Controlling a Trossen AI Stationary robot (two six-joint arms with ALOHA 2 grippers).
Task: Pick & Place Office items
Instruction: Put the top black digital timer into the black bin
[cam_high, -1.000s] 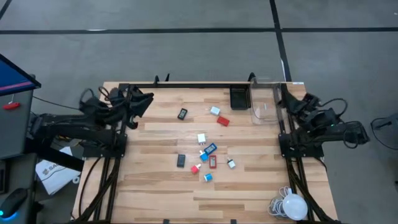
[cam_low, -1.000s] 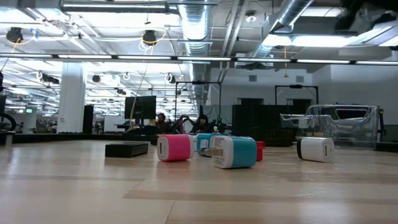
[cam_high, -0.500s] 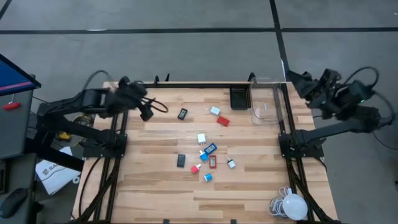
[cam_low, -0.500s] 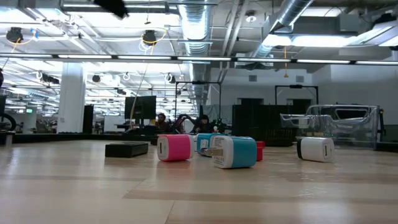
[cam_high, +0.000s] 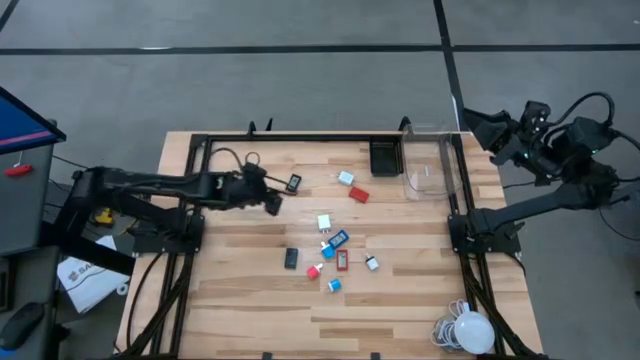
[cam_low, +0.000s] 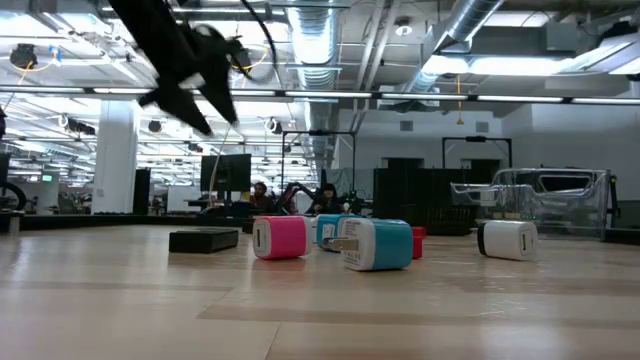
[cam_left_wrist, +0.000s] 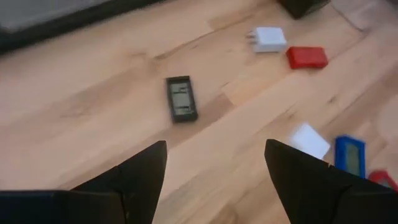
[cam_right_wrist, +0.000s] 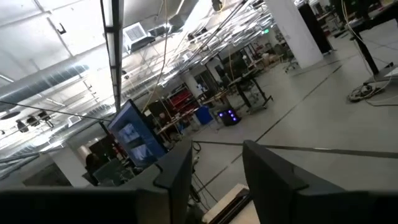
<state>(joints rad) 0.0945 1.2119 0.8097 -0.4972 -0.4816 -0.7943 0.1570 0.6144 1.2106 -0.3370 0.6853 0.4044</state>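
Currently I read the left gripper (cam_high: 272, 203) out over the table's far-left part, fingers (cam_left_wrist: 140, 177) spread apart with nothing between them, hovering just short of a flat black item (cam_left_wrist: 181, 98) with a grey label on its face. Office items lie loose on the wooden table (cam_high: 400, 300): a white plug block (cam_left_wrist: 268, 38) and a red block (cam_left_wrist: 306, 56) near the far edge by the black tray (cam_high: 384, 158); the main cluster mid-table, with white (cam_high: 324, 222), blue (cam_high: 339, 239), red (cam_high: 342, 260) and black (cam_high: 291, 258) pieces. From table level, a pink charger (cam_low: 279, 238) and teal charger (cam_low: 377, 245) sit side by side. My right gripper (cam_high: 497, 133) is raised off the table's far-right corner, fingers (cam_right_wrist: 177, 168) parted a little, nothing held.
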